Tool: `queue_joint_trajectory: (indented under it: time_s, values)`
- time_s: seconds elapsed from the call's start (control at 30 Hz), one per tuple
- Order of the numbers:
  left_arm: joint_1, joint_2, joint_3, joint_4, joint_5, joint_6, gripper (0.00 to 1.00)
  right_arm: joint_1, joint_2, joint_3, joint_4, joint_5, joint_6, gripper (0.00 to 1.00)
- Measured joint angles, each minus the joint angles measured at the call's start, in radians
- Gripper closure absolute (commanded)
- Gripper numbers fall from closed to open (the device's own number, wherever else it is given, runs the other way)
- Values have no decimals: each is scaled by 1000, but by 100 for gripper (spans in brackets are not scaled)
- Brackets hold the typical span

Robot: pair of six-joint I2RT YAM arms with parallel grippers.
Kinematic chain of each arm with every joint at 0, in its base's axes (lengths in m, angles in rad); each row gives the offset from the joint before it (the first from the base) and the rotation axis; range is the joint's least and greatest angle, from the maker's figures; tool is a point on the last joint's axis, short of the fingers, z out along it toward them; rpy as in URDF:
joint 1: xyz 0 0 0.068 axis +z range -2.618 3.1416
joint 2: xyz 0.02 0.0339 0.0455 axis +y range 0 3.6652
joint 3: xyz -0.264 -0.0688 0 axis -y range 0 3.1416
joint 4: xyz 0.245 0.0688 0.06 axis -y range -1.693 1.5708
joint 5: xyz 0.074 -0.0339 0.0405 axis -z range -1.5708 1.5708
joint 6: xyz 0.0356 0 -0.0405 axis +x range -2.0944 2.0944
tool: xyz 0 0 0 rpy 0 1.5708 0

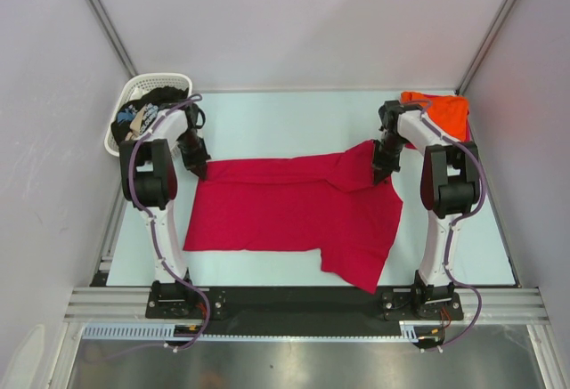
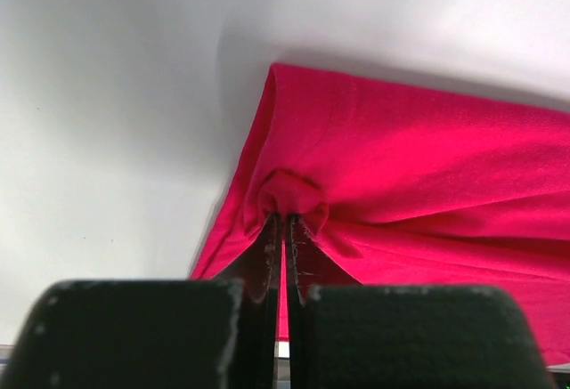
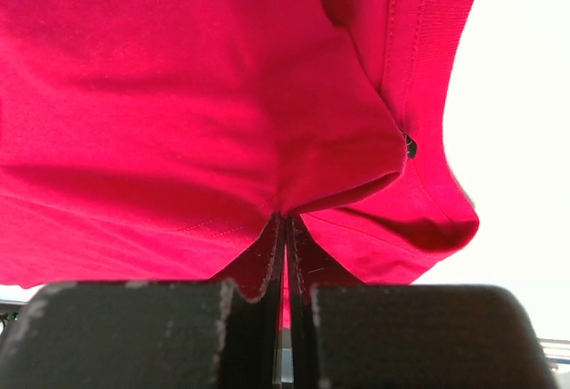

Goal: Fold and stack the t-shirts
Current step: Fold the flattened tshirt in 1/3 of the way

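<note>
The crimson-red t-shirt (image 1: pixel 294 211) lies spread across the table's middle, its far edge folded toward the near side. My left gripper (image 1: pixel 198 168) is shut on its far left corner; the pinched cloth (image 2: pixel 289 195) bunches at the fingertips. My right gripper (image 1: pixel 381 174) is shut on its far right part, near a sleeve; the red cloth (image 3: pixel 223 122) fills the right wrist view. The orange t-shirt (image 1: pixel 441 111) lies folded at the far right corner. The black printed t-shirt (image 1: pixel 141 117) sits in the white basket.
The white lattice basket (image 1: pixel 171 80) stands at the far left corner. Grey enclosure walls surround the pale table (image 1: pixel 285 122). A black strip and metal rail run along the near edge between the arm bases.
</note>
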Motion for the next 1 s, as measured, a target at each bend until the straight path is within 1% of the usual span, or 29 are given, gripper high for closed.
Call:
queue_joint_trajectory:
  time_s: [0.4,0.63,0.67,0.7,0.73,0.77,0.8,0.83,0.87,0.9,0.93,1.0]
  values:
    - [0,-24,-13,8,-28,-1,100,3,6,-4,-11,3,-1,100]
    - [0,-43,-76,23,-35,0,100,5,14,-29,-21,3,-2,100]
    - [-2,-45,-79,27,-38,-1,92,5,19,-29,-21,3,-3,100]
    - [-3,-45,-80,29,-36,0,79,5,24,-30,-21,2,-4,98]
    - [-3,-46,-82,31,-36,1,57,5,30,-32,-20,1,-6,93]
    - [-3,-46,-82,32,-37,5,19,5,37,-35,-21,-1,-9,84]
    - [-3,-46,-83,32,-37,9,2,5,43,-38,-21,-2,-11,81]
    - [-3,-46,-83,33,-43,12,0,5,50,-42,-21,-5,-15,78]
    - [-3,-46,-84,34,-44,10,0,6,55,-43,-24,-5,-18,73]
    - [-3,-47,-85,34,-47,8,0,6,60,-47,-26,-6,-23,62]
    - [-3,-47,-85,34,-48,8,0,6,63,-49,-32,-8,-25,36]
    - [-3,-49,-85,33,-52,8,0,6,64,-50,-45,-14,-26,14]
